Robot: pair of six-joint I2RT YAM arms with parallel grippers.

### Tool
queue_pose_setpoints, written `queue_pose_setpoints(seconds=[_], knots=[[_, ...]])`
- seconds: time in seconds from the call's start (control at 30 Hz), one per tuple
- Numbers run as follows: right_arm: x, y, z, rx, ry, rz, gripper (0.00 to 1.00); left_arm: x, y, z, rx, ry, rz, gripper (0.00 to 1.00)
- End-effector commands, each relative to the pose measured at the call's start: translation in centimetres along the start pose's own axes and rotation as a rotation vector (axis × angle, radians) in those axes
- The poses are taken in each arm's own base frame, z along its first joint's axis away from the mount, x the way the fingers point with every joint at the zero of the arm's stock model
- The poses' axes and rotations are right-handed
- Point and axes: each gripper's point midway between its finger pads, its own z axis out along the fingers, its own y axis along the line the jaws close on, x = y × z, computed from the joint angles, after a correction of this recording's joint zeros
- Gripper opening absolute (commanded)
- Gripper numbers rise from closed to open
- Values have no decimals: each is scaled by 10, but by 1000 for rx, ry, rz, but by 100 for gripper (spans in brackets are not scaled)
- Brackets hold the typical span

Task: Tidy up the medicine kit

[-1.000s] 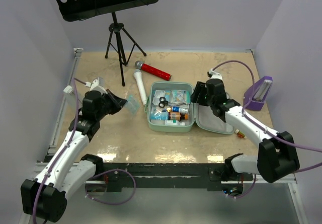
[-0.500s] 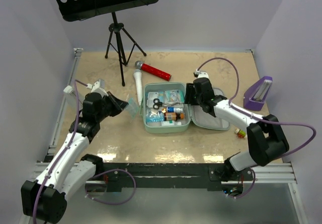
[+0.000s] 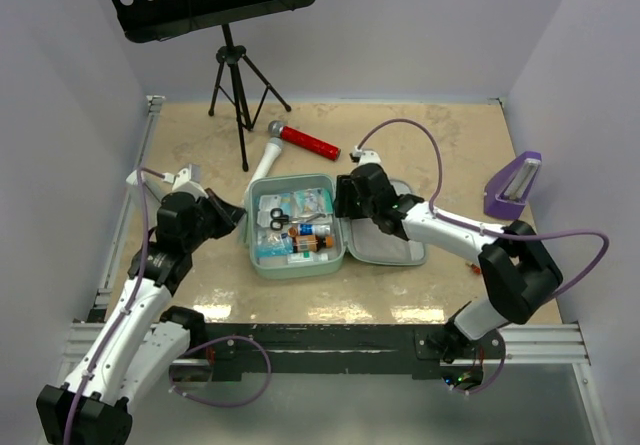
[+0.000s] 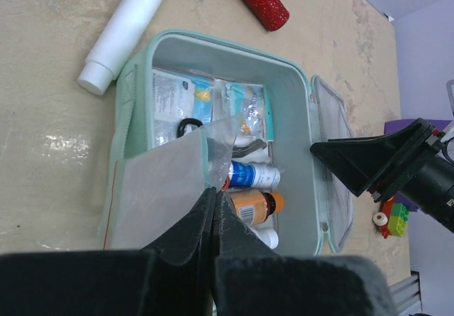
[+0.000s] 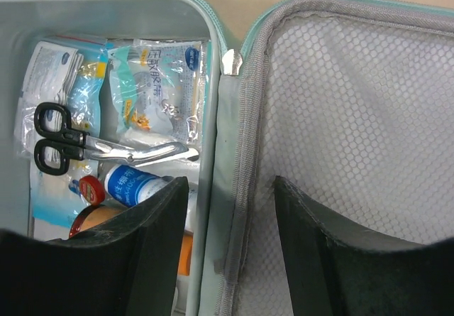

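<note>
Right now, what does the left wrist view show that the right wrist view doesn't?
Left wrist only: the clear plastic bag pinched in the shut left gripper, a white tube and a red glittery microphone handle. Right wrist only: the lid's mesh lining face-on. Both: the medicine kit, its scissors and blue-labelled bottle, and the open right gripper.

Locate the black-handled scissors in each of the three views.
Top external: scissors lie in the medicine kit's upper left.
Left wrist: only one black handle loop shows, peeking over the clear bag.
Right wrist: left of centre, blades pointing right.
Shared landmark: the blue-labelled bottle beside them.
</note>
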Motion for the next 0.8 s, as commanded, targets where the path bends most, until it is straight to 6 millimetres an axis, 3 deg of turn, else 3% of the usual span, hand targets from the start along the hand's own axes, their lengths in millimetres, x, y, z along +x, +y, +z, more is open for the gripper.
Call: queue_pose_setpoints(seconds=[0.0, 0.13, 0.33, 0.43, 0.6, 0.67, 0.77], knots=[[-7, 31, 2, -72, -1, 54, 56, -29, -10, -16, -24, -83, 40, 0], [-21, 24, -9, -20, -41, 87, 59, -40, -12, -23, -46, -113, 53, 0], [-55, 16, -65, -21, -188, 213, 62, -43, -17, -23, -24, -117, 49, 0], [-43, 25, -96, -165, -198, 292, 63, -42, -20, -21, -4, -114, 46, 0], [3, 54, -141, -446, -134, 446, 72, -38, -23, -21, 16, -103, 32, 0], [18, 61, -150, -488, -100, 476, 80, -37, -24, -21, 24, -98, 28, 0], [37, 73, -155, -507, -34, 467, 83, -34, -25, -21, 33, -89, 20, 0]])
